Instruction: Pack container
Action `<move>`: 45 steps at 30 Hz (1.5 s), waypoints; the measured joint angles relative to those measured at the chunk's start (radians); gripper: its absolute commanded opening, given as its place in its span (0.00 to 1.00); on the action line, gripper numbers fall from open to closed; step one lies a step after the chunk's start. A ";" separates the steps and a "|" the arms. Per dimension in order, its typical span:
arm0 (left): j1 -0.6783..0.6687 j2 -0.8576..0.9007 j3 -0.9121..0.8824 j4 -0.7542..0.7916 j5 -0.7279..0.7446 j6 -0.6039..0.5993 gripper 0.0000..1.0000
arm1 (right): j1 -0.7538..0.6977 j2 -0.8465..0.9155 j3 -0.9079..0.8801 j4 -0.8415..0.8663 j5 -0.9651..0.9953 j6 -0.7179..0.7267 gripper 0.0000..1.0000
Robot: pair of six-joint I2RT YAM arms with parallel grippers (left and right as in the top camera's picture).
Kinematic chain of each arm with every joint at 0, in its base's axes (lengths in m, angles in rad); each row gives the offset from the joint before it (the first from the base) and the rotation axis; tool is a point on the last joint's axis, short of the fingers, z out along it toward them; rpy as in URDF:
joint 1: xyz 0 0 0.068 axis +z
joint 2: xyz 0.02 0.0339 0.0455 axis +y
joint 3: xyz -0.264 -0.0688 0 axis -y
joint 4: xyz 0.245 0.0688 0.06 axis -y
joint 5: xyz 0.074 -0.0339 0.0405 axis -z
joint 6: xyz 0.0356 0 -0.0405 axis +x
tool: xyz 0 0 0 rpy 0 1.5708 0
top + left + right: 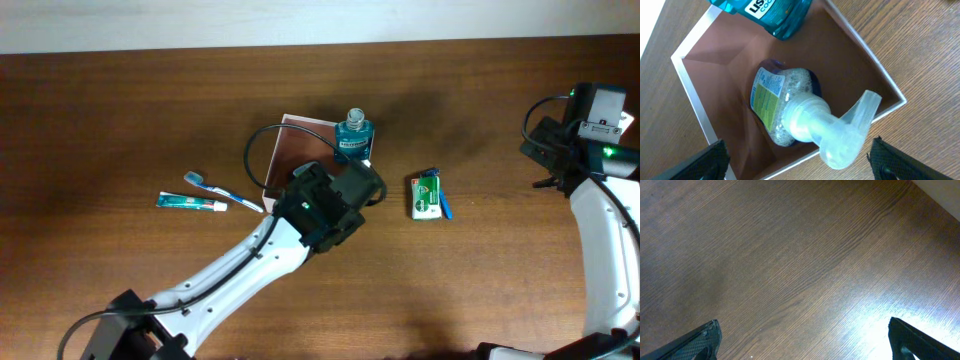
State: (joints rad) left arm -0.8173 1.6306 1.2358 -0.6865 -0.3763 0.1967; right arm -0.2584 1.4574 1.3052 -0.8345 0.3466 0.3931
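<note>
The container [288, 150] is a shallow white box with a reddish-brown inside [840, 65], partly hidden under my left arm in the overhead view. A clear pump bottle [785, 105] with a green and blue label lies inside it, its white pump head pointing over the box's rim. A blue mouthwash bottle [353, 135] [770, 12] stands at the box's far corner. My left gripper [345, 192] [800, 160] hangs above the pump head, open, with its fingers [710, 162] wide on either side and touching nothing. My right gripper [560, 150] [802, 340] is open over bare table at the far right.
Left of the box, a blue toothbrush [222, 190] and a toothpaste tube [190, 202] lie on the wooden table. Right of it sits a small green packet [426, 196] with a blue strip beside it. A black cable [262, 150] loops over the box.
</note>
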 measured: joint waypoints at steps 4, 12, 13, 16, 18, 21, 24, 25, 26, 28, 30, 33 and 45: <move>0.002 0.000 0.000 0.000 0.041 0.021 0.90 | 0.000 0.000 0.000 0.000 0.000 -0.001 0.99; 0.002 0.000 0.000 -0.003 0.093 0.029 0.89 | 0.000 0.000 0.000 0.000 0.000 0.000 0.99; 0.002 0.000 0.000 -0.004 0.095 0.029 0.89 | 0.000 0.000 0.000 0.000 0.000 0.000 0.99; 0.002 0.000 -0.003 -0.004 0.101 0.029 0.89 | 0.000 0.000 0.000 0.000 0.000 0.000 0.99; 0.002 0.000 -0.014 -0.003 0.101 0.029 0.89 | 0.000 0.000 0.000 0.000 0.000 0.000 0.99; 0.002 0.002 -0.033 -0.005 0.104 0.035 0.89 | 0.000 0.000 0.000 0.000 0.000 0.000 0.99; 0.002 0.016 -0.035 -0.003 0.105 0.052 0.89 | 0.000 0.000 0.000 0.000 0.000 0.000 0.99; 0.002 0.022 -0.035 -0.001 0.105 0.059 0.84 | 0.000 0.000 0.000 0.000 0.000 0.000 0.99; 0.002 0.025 -0.035 0.002 0.105 0.058 0.83 | 0.000 0.000 0.000 0.000 0.000 0.000 0.99; 0.002 0.030 -0.036 0.011 0.105 0.069 0.82 | 0.000 0.000 0.000 0.000 0.000 0.000 0.98; 0.002 0.031 -0.037 0.022 0.105 0.073 0.79 | 0.000 0.000 0.000 0.000 0.000 0.000 0.99; 0.002 0.031 -0.038 0.030 0.103 0.075 0.75 | 0.000 0.000 0.000 0.000 0.000 0.000 0.99; 0.002 0.031 -0.038 0.033 0.099 0.081 0.51 | 0.000 0.000 0.000 0.000 0.000 0.000 0.99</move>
State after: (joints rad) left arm -0.8158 1.6615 1.1980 -0.6533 -0.2771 0.2775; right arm -0.2584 1.4574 1.3052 -0.8345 0.3466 0.3931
